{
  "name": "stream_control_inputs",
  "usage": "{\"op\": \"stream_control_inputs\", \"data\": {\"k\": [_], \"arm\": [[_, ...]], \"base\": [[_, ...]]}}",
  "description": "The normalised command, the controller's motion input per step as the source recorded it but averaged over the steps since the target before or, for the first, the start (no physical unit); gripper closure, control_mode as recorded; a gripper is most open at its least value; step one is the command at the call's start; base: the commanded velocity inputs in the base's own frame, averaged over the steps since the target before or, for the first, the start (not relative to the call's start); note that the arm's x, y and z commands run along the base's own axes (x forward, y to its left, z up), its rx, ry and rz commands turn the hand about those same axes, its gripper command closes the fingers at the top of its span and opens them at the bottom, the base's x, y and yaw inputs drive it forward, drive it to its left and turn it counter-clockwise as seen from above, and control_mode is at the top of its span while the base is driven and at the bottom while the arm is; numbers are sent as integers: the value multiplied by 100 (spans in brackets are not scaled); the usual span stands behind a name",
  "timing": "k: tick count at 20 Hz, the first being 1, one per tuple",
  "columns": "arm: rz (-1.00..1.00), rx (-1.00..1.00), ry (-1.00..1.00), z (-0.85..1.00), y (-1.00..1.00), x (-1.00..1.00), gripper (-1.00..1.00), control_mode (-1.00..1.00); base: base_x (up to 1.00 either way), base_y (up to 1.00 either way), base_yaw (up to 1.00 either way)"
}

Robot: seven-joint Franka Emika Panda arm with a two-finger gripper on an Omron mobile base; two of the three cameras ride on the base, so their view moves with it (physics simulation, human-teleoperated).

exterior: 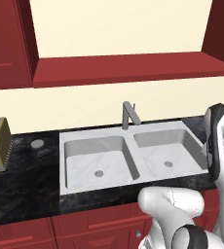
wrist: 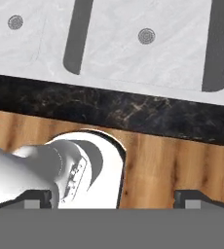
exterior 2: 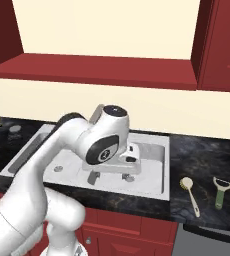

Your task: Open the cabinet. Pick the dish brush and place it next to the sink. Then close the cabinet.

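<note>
Jaws wide apart, holding nothing, above the sink (wrist: 133, 53) front edge

dish brush (exterior 2: 190, 195) lies right of sink (exterior 2: 152, 187); cabinet (exterior: 133, 65) open.

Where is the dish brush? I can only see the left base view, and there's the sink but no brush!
Observer: In the right base view, the dish brush lies flat on the dark counter, just to the right of the sink.
Operator: Is anything next to it?
Observer: Yes, a green-handled peeler lies on the counter farther right, apart from the brush.
Operator: Is the gripper holding something?
Observer: No. In the hand view, the gripper is open, its fingertips wide apart with nothing between them. It looks down at the sink's front edge.
</note>
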Motion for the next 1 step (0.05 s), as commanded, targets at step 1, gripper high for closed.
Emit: {"op": "stream_control_inputs", "data": {"k": [1], "arm": [[0,0,-1,27,100,-47,-100,-100]], "base": [[0,0,0]]}}
